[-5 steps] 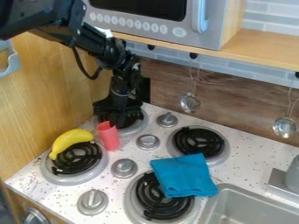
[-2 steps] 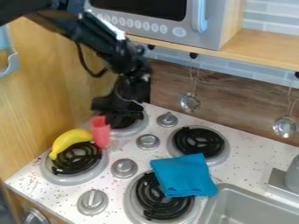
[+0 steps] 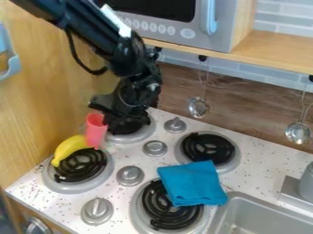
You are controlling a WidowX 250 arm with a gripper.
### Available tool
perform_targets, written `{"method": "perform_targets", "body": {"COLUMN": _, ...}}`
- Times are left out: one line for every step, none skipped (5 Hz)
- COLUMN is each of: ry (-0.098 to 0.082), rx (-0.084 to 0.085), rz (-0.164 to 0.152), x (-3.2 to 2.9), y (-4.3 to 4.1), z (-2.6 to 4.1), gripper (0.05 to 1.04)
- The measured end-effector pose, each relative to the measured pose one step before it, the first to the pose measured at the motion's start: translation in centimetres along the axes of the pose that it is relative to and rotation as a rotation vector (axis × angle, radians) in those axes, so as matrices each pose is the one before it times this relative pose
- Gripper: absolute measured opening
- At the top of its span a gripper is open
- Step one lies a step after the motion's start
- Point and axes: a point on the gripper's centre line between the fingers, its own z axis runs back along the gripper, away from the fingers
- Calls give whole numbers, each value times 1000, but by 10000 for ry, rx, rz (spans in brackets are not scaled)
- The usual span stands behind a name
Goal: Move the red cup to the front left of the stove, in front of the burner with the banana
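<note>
Pink cup [image 3: 96,130]: in my pincer [image 3: 106,119], gripped at the side by its rim, mouth up; its lower end comes in front of the banana's right end, and whether the two touch I can't tell.
Pincer: closed on the cup's wall, hanging close by the far left burner [image 3: 138,135]; my black arm [image 3: 111,41] slants down to it from the upper left.
Yellow banana [image 3: 71,147]: curved along the far left side of the near left burner [image 3: 81,165], partly over its ring.
Blue cloth [image 3: 192,183]: folded, lying partly over the near right burner [image 3: 160,212], with one corner by the sink [image 3: 233,199].
Far right burner [image 3: 207,147]: black coil in a grey ring, just behind the cloth.
Grey knobs: four in a slanting row between the left and right burners, the nearest [image 3: 96,211] close to the counter's front edge.
Counter [image 3: 245,170]: white with dark speckles, a grey faucet base [image 3: 296,194] at the right, behind the sink.
Metal ladles: two, one [image 3: 198,107] hanging near the middle of the wooden backsplash, the other [image 3: 298,132] farther right.
Microwave [image 3: 221,25]: grey, on the wooden shelf [image 3: 269,48] above.
</note>
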Motion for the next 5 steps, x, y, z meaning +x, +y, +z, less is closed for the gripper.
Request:
{"method": "perform_targets", "body": {"ry": -46, "rx": -139, "rz": -310, "x": -952, "y": 766, "z": 1491, "gripper": 72}}
{"method": "perform_targets", "body": {"ry": 288, "rx": -561, "rz": -261, "x": -882, "y": 359, "z": 1250, "gripper": 72}}
{"method": "perform_targets", "body": {"ry": 433, "rx": -316, "rz": -490, "x": -2059, "y": 74, "z": 69, "gripper": 72}}
{"method": "perform_targets", "body": {"ry": 318, "rx": 17, "rz": -327, "x": -1714, "y": 159, "z": -429, "gripper": 71}}
{"method": "perform_targets", "body": {"ry": 136, "rx": -5, "rz": -243, "x": -1376, "y": 39, "z": -595, "gripper": 72}}
